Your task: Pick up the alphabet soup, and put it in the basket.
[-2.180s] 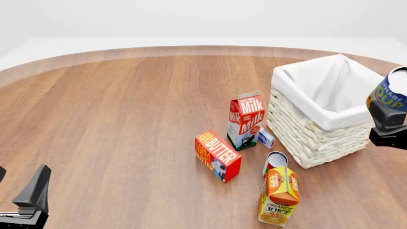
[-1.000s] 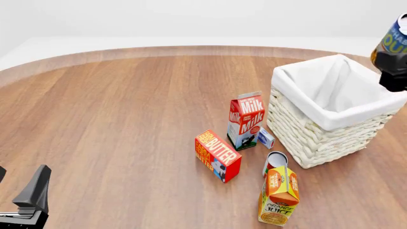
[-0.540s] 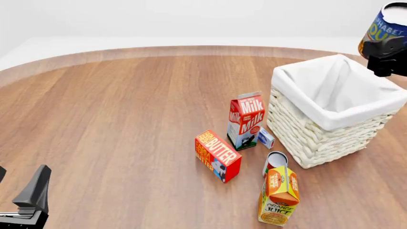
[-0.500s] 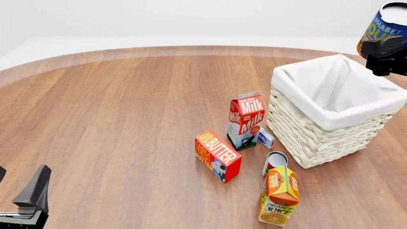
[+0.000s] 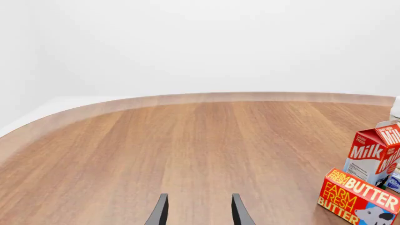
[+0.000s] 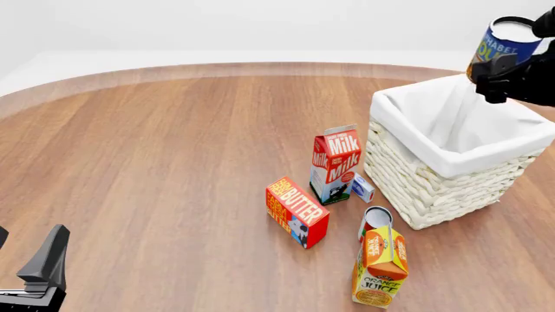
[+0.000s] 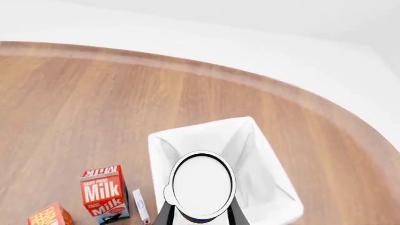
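Observation:
The alphabet soup, a blue-labelled can with a silver top, hangs tilted in the air over the far right corner of the basket. My right gripper is shut on it. In the right wrist view the can's silver top sits between the two fingers, with the basket's white liner right below. My left gripper rests low at the near left, far from both. Its fingers stand open with nothing between them.
Left of the basket stand a milk carton and a small white box. Nearer lie a butter box, a red-and-white can and an orange juice carton. Bare wood stretches across the left half.
My right gripper has lifted the alphabet soup from beside the basket's right side and carried it up and leftward, over the basket's rim. The left arm has not moved.

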You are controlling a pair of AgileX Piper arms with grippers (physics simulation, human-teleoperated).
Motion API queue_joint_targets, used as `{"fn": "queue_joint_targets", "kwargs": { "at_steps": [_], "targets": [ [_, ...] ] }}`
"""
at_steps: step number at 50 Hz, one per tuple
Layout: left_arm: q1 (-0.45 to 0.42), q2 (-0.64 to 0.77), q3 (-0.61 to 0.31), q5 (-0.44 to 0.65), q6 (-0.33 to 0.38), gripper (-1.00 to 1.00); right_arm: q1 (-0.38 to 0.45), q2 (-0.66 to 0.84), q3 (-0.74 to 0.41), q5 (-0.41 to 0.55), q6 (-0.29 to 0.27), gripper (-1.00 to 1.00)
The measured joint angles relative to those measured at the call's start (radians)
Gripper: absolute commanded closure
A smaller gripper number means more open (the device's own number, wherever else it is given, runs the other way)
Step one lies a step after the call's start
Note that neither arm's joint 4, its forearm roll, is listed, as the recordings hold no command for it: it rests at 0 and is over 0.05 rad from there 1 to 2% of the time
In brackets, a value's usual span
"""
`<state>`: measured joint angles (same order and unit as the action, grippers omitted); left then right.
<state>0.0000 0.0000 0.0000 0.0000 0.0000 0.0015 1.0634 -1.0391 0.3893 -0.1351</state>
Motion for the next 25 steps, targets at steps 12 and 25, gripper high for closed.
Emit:
{"fn": "queue_joint_targets", "kwargs": {
  "at_steps": [12, 25],
  "targets": [
    [0.000, 0.000, 0.000, 0.000, 0.000, -1.00, -0.011, 0.054, -0.009, -0.008, 0.004, 1.00],
    [0.000, 0.000, 0.000, 0.000, 0.000, -1.00, -0.040, 0.105, -0.012, -0.023, 0.010, 1.00]
  ]
}}
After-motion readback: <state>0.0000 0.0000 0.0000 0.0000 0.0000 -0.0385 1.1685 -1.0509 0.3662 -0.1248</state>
